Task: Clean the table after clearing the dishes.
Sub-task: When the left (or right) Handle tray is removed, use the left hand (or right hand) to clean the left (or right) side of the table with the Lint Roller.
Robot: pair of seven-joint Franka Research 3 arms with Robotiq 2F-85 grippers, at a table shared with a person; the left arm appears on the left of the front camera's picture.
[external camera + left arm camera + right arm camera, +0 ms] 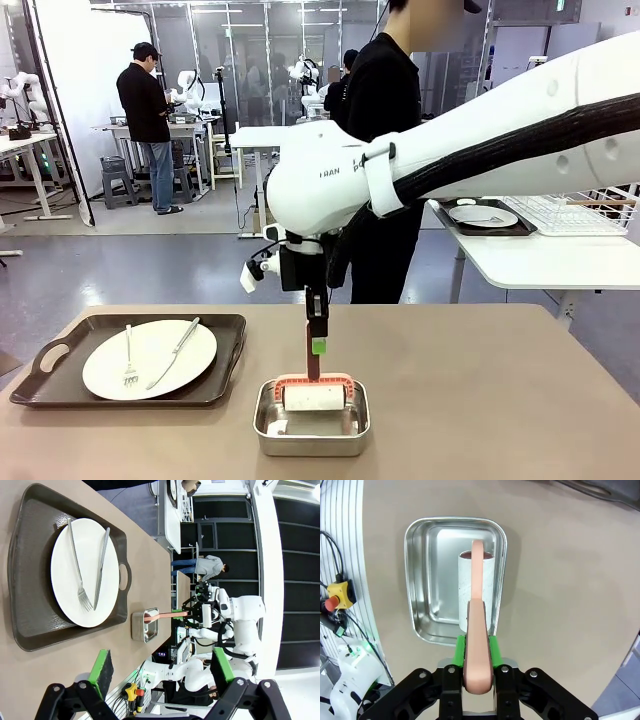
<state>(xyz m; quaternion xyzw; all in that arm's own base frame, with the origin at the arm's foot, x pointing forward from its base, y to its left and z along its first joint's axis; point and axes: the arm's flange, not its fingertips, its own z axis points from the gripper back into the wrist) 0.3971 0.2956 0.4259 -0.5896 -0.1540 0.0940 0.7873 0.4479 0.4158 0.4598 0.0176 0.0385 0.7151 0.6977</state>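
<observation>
As you had it at this moment, right tool point(317, 345): fingers together, clamped on the handle point(476, 605) of the lint roller, near the handle's free end.
Handle axis: upright in the front view, running straight down from your tool to the roll.
Roll point(313, 397): white, lying inside the steel pan point(268, 425), its own axis running left to right. You could not tell whether it rested on the pan floor or hung just clear of it.
Pan: on the surface point(480, 400) by the robot's edge, about mid-width, directly under the right tool.
Bare surface: it lay to the robot's right of the pan and beyond it, and your right arm was the nearer one to that stretch.
Dishes on the surface: one tray point(40, 375) lay to the robot's left of the pan, near but apart. It bore a plate point(105, 375) with a fork point(129, 360) and a knife point(175, 352) side by side.
Left tool point(161, 660): fingers wide apart and holding nothing, above the surface beside that tray. It was your nearer arm to the tray.
Dishes off the surface: a second tray point(520, 228) with its own plate sat on the white-topped table point(540, 260), far right.
Judgement: clearing looked half done. Rolling would have called for a lift along the handle axis to clear the pan wall, then a move toward the robot's right, away from the tray.
</observation>
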